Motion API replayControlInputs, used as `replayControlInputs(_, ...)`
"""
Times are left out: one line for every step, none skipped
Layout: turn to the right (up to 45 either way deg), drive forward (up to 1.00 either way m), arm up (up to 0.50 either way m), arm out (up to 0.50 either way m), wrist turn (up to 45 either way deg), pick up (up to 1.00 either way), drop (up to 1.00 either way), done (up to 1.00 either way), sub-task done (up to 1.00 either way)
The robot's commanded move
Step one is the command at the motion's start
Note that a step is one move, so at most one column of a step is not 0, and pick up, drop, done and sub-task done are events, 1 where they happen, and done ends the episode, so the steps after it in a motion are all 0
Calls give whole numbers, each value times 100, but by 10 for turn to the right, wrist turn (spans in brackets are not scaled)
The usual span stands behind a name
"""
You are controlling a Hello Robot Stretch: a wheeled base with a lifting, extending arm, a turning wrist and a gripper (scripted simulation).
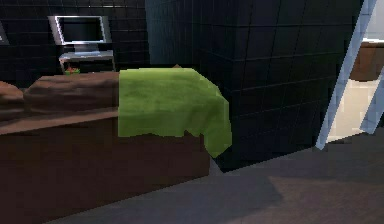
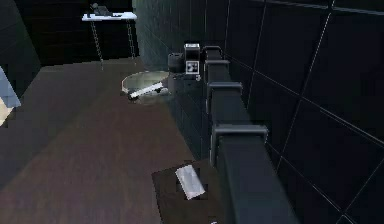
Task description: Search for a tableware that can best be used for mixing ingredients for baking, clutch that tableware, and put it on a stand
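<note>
In the arm side view the dark arm (image 2: 225,110) reaches up the picture to two white marked squares (image 2: 193,62). Left of them is the gripper (image 2: 143,92). It holds a pale, see-through bowl (image 2: 150,80), which hangs at its far end above the dark floor. Farther out stands a white-topped stand (image 2: 110,17) on thin legs, with a dark thing (image 2: 100,9) on its top.
A low brown table (image 2: 170,205) with a grey object (image 2: 189,180) sits by the arm's base. Dark tiled walls rise at the arm side view's right. In the forward view a brown sofa (image 1: 60,100) carries a green blanket (image 1: 170,100). Behind it is a television (image 1: 80,30), and a bright doorway (image 1: 360,100) lies at the right.
</note>
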Motion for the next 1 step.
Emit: replayControlInputs(0, 0, 0, 0, 420, 0, 0, 0, 0)
